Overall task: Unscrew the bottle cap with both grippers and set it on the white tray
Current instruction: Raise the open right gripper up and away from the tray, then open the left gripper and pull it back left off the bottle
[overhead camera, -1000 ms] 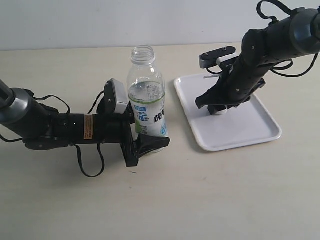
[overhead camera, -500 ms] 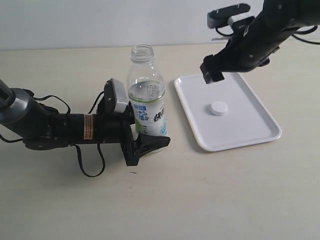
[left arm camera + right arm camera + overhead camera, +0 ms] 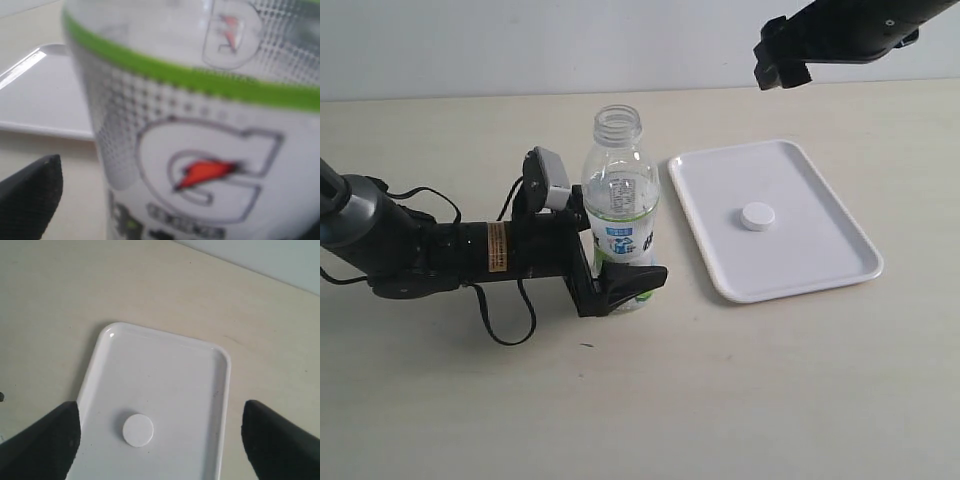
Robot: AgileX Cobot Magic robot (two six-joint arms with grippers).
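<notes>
The white bottle cap [image 3: 757,216] lies flat on the white tray [image 3: 820,250], close to its middle. The tray sits on the table [image 3: 740,400], nearer the back edge than the front edge.

The clear drink bottle [image 3: 620,195] stands on the table just beside one long side of the tray, not touching it. Its top is open, and you can see the rings of the screw neck [image 3: 618,125].

The left arm [image 3: 440,250] lies low along the table. The left gripper [image 3: 628,284] is at the bottom part of the bottle, with the bottle between its black fingers. In the left wrist view the bottle's label [image 3: 200,165] fills nearly the whole picture, with a green stripe and a big letter G. One finger [image 3: 30,195] shows there, and a strip of table shows between it and the bottle. So this gripper is open and is not squeezing the bottle.

The right gripper [image 3: 782,60] is up in the air, well apart from the tray. In the right wrist view its two fingers [image 3: 45,445] are spread wide, and it holds nothing. That view looks down on the tray and the cap.
</notes>
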